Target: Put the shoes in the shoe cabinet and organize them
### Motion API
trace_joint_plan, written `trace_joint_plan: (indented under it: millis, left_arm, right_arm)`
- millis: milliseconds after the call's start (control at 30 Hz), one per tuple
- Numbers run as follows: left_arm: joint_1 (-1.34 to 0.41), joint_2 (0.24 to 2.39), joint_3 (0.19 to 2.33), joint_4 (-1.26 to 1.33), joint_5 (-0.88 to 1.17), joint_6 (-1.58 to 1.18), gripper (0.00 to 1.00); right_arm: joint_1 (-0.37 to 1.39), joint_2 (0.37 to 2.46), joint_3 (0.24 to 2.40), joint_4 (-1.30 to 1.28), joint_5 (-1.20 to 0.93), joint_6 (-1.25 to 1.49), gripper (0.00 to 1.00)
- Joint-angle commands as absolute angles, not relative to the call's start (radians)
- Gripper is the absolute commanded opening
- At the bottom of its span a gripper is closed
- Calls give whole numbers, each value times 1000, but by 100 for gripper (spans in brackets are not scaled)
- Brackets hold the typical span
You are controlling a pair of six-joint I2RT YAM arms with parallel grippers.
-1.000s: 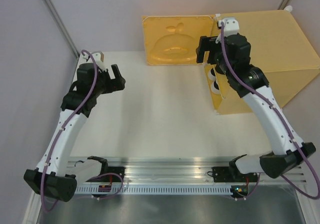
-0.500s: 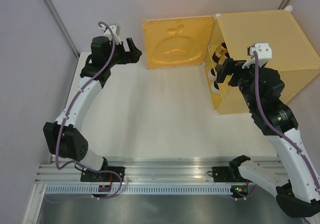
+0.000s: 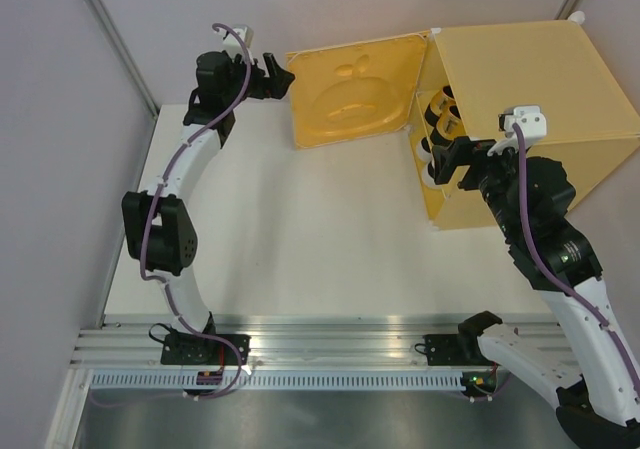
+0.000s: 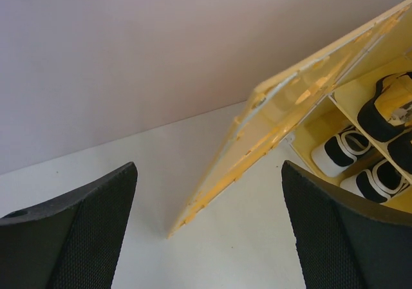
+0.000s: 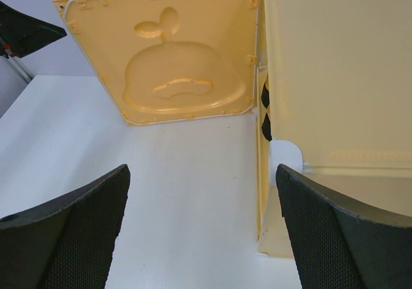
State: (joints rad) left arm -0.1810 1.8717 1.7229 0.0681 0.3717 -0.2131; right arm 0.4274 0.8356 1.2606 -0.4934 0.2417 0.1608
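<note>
Two pincers, both spread wide, both empty. Left gripper (image 3: 277, 77) hangs just beside the far-left edge of the door (image 3: 350, 89), which stands swung open showing an embossed sprouting-fruit shape. Inside the shoe cabinet (image 3: 530, 79), a gold shoe (image 4: 386, 102) sits above and white shoes (image 4: 338, 150) below. Right gripper (image 3: 450, 166) hovers at the opening.

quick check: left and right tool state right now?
Left tool: open, holding nothing, near the free edge of the cabinet door.
Right tool: open, holding nothing, by the shoe cabinet opening.
</note>
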Motion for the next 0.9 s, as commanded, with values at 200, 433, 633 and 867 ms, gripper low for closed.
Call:
trace_joint_plan:
  millis: [200,433,633,867]
  left_arm:
    - [-166,1913,1779,204,616,-192,79]
    - [-179,1913,1755,216,794,-296,60]
    - [-236,1835,1639,212,805,-299,57]
    - [-333,1704,1491,164,759,-267,58]
  right_arm:
    - [426,830,1264,-502,227,140,98]
    - [426,833,1261,-500,192,166,98]
    - [426,818,1258,-506,176,192,98]
    - [426,781,1262,-523,175,204,98]
